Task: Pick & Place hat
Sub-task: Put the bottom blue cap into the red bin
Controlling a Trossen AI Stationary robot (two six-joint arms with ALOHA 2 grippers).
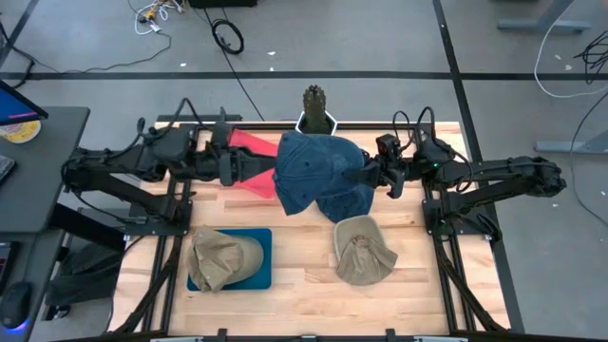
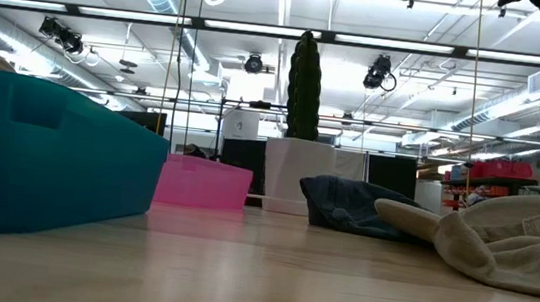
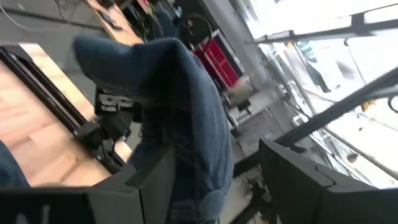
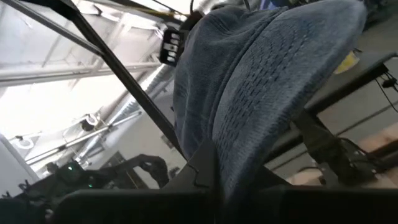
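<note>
From above, the blue hat hangs over the bench between both arms. Left wrist view: the left gripper stands part open, cloth between its fingers. Right wrist view: the right gripper pinches the fabric, carrying it.

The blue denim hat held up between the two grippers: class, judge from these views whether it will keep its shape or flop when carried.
The blue denim hat probably keeps its shape: in the right wrist view its brim and crown stand out firmly from the right gripper, shut on it. It keeps its curve beside the left gripper's fingers too, so expect little sagging. It looks light.
</note>
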